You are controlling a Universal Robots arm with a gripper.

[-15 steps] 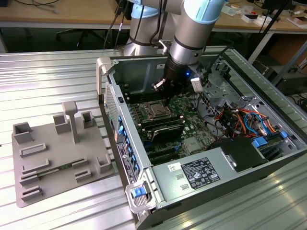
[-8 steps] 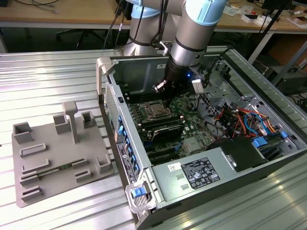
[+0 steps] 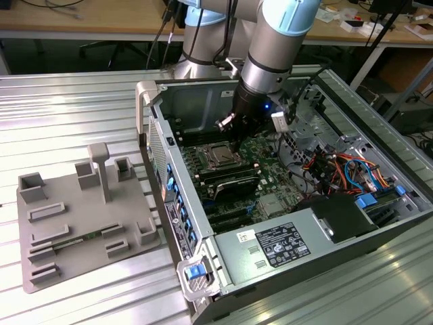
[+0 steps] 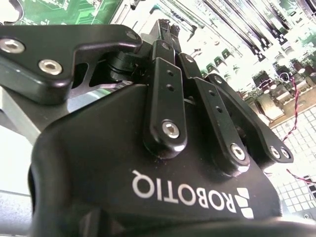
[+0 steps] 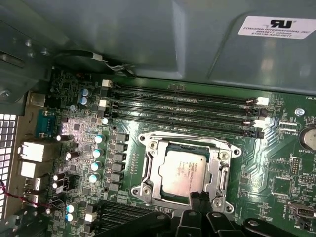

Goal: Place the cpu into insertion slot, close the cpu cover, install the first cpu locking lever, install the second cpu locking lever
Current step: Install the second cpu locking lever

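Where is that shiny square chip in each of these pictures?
Exterior view: the cpu sits in the insertion slot inside the open case, just below the tool.
First wrist view: the cpu lies framed by the cpu cover.
Second wrist view: not in it.
Shared landmark: the green motherboard.

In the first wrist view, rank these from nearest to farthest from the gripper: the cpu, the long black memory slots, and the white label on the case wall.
1. The cpu, seated in the socket right by the gripper.
2. The memory slots, beyond the socket.
3. The white label, up on the metal case wall.
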